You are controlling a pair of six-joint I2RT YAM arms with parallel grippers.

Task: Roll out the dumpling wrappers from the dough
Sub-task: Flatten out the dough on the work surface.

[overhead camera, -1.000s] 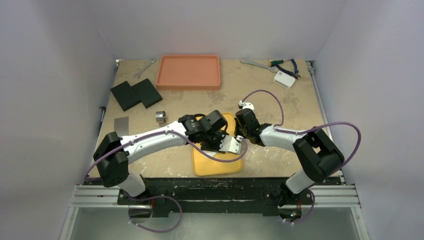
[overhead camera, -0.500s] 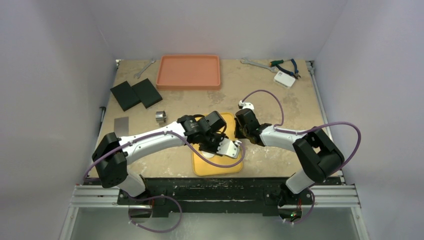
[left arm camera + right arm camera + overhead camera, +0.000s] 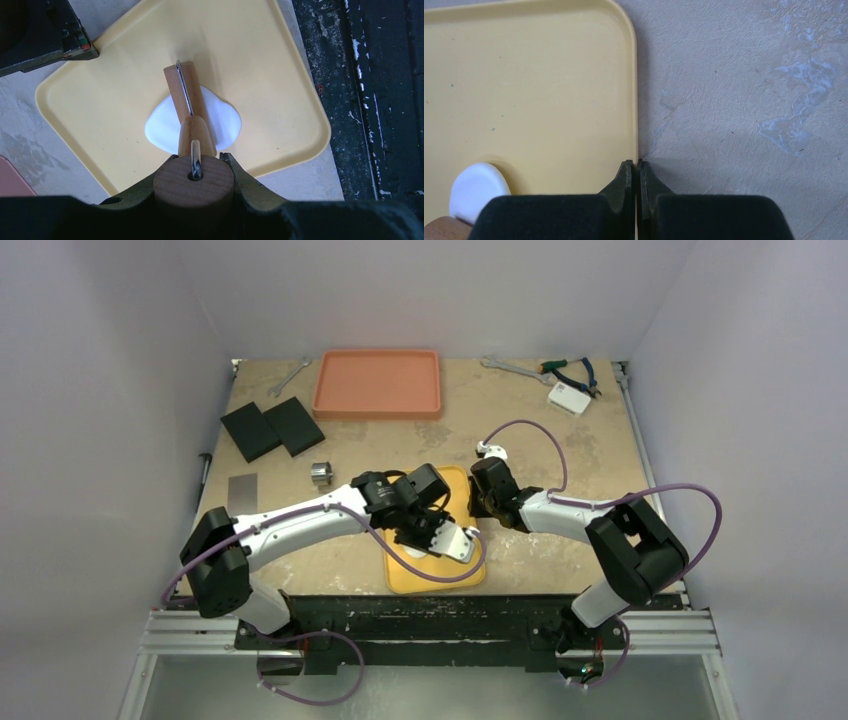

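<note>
The right gripper (image 3: 634, 167), fingers pressed together, sits with its tips at the right rim of a yellow tray (image 3: 539, 75). A rounded white dough piece (image 3: 479, 187) lies on the tray at lower left, touching the corner of a wooden tool (image 3: 444, 229). Pale smears mark the table (image 3: 749, 100).

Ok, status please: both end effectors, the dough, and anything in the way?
Left end effector shut on wooden roller, roller on dough. Dough flattened, on yellow tray. Right end effector shut at tray edge. Nothing blocking seen.
</note>
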